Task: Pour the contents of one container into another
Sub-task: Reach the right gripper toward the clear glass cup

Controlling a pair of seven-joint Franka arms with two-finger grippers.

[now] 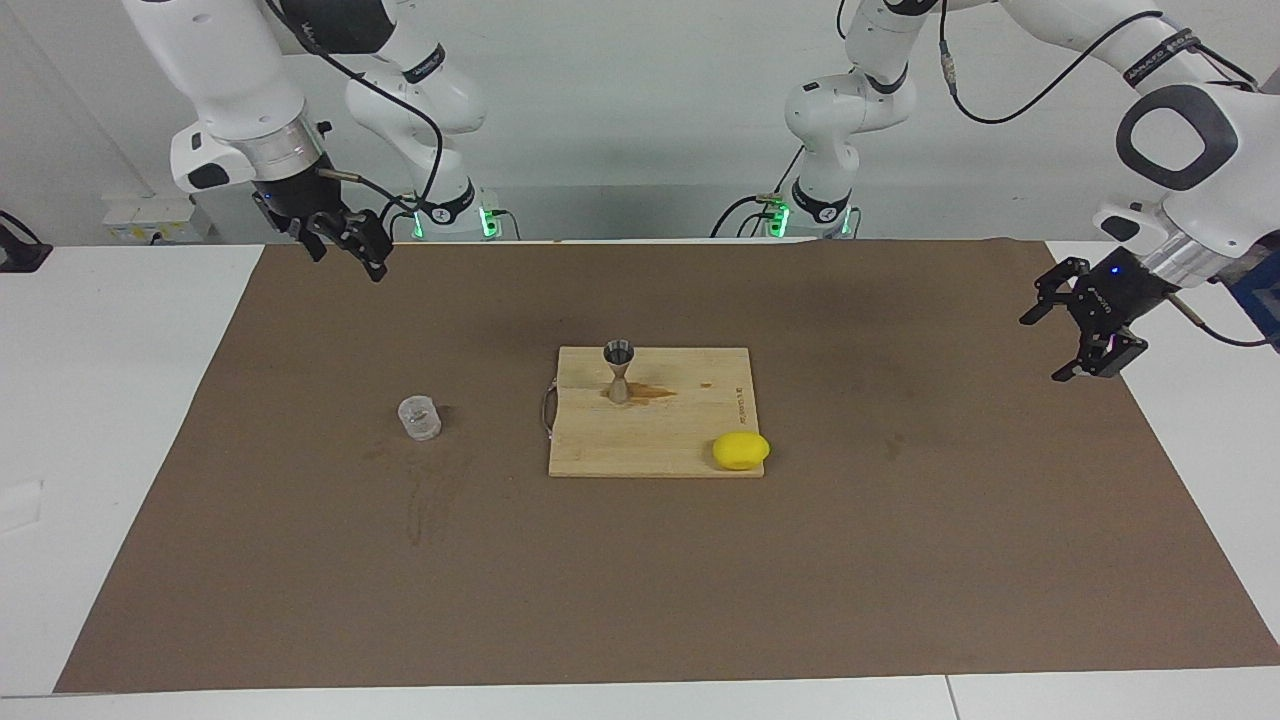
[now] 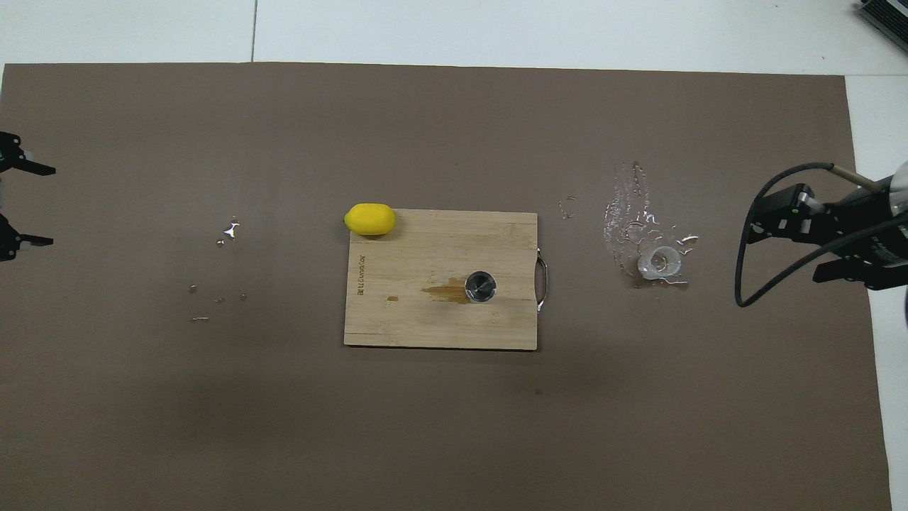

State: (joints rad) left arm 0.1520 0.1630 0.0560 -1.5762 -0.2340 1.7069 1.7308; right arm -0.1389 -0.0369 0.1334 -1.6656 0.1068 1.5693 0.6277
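Note:
The small clear cup (image 1: 419, 418) (image 2: 659, 262) stands upright on the brown mat, between the board and the right arm's end of the table. The silver hourglass jigger (image 1: 619, 371) (image 2: 480, 287) stands upright on the wooden cutting board (image 1: 690, 430) (image 2: 425, 319). My right gripper (image 1: 350, 262) (image 2: 787, 248) hangs open and empty, raised over the mat's edge at the right arm's end, well apart from the cup. My left gripper (image 1: 1045, 347) (image 2: 46, 206) is open and empty over the mat's edge at the left arm's end.
A yellow lemon (image 1: 741, 450) (image 2: 369, 218) lies at the board's corner farthest from the robots, toward the left arm's end. A brown stain (image 2: 443, 289) marks the board beside the jigger. Spilled liquid (image 2: 631, 213) glistens around the cup, and a few droplets (image 2: 227, 231) lie toward the left arm's end.

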